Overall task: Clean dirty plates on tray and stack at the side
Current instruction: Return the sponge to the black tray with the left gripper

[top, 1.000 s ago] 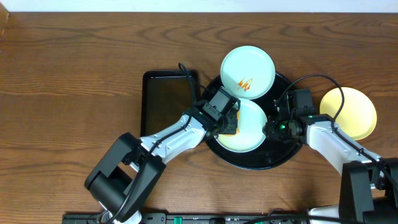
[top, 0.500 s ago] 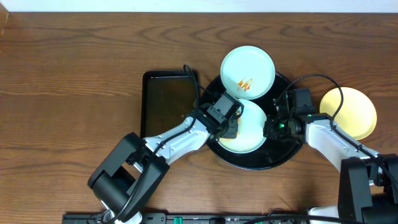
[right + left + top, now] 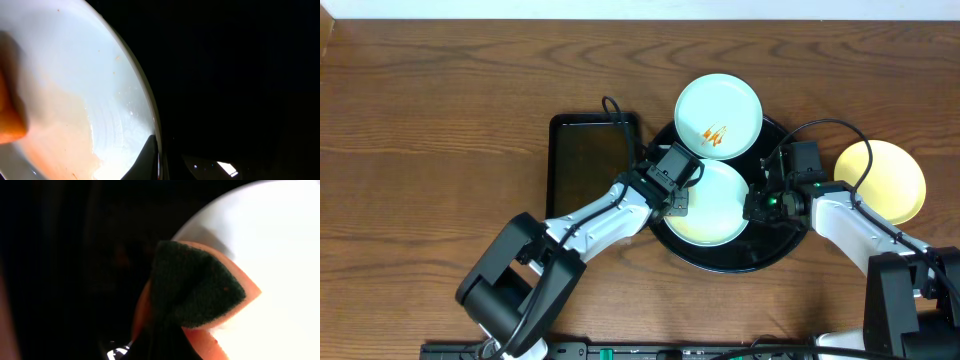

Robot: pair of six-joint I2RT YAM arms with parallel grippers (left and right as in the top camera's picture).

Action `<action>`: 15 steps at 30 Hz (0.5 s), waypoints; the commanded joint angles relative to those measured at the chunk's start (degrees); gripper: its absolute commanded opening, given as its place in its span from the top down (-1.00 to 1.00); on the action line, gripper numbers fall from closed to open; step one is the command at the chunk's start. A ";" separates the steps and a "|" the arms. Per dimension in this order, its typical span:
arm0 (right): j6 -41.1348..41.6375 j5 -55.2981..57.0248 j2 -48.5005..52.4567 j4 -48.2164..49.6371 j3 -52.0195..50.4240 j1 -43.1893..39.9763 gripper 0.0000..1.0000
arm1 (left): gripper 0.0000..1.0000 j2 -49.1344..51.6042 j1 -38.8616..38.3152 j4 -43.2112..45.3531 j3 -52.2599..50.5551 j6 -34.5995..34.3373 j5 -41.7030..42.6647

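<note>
The round black tray (image 3: 775,248) holds a pale plate (image 3: 715,210). My left gripper (image 3: 677,194) is shut on an orange sponge with a dark green scouring face (image 3: 200,287), which rests on that plate's left rim (image 3: 280,255). My right gripper (image 3: 752,207) is shut on the plate's right rim, one finger (image 3: 147,157) lying inside the rim. The plate (image 3: 85,85) looks wet with a faint orange film. A second pale blue plate (image 3: 718,113) with an orange sauce smear lies on the tray's far rim. A cream-yellow plate (image 3: 882,180) lies on the table to the right.
A rectangular black pan (image 3: 588,165) sits just left of the tray, under my left arm. A black cable (image 3: 820,128) loops above my right wrist. Bare wooden table lies to the far left and along the back.
My left gripper shifted the sponge slightly left at the plate's left rim. The right gripper and all plates have stayed put.
</note>
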 commanded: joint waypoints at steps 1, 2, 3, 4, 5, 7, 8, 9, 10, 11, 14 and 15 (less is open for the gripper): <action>-0.04 5.33 2.05 -1.40 -1.09 0.57 0.98 | 0.85 -3.65 1.33 -0.76 0.72 1.22 -8.44; -0.04 5.31 2.05 -1.42 -1.09 0.57 0.98 | 0.85 -4.50 1.33 -0.76 0.72 1.22 -8.41; -0.04 5.33 2.05 -1.42 -1.09 0.57 0.98 | 0.85 -5.38 1.33 -0.76 0.72 1.22 -8.39; -0.04 5.33 2.05 -1.42 -1.09 0.57 0.98 | 0.85 -6.27 1.33 -0.76 0.72 1.22 -8.39; -0.04 5.33 2.05 -1.40 -1.07 0.57 0.98 | 0.85 -7.13 1.33 -0.76 0.72 1.18 -8.37; -0.04 5.33 2.05 -1.36 -1.09 0.57 0.98 | 0.85 -8.92 1.33 -0.90 0.72 1.25 -8.37; -0.07 5.33 2.05 -1.33 -1.09 0.55 0.98 | 0.85 -9.60 1.36 -1.07 0.72 1.49 -8.39; -0.09 5.35 2.05 -1.31 -1.09 0.57 0.98 | 0.85 -10.34 1.55 -1.55 0.72 1.60 -8.39; -0.28 5.35 2.05 -1.27 -1.07 0.55 0.98 | 0.85 -10.97 1.88 -2.27 0.72 1.60 -8.39; -0.42 5.35 2.05 -1.14 -1.09 0.55 0.98 | 0.84 -11.41 2.36 -3.23 0.72 1.60 -8.39; -0.76 5.33 1.75 -0.70 -1.07 0.55 0.98 | 0.85 -11.87 4.83 -6.49 0.72 1.57 -8.41; -0.79 5.35 1.46 -0.59 -1.03 0.57 0.98 | 0.85 -11.87 5.92 -7.48 0.72 1.57 -8.39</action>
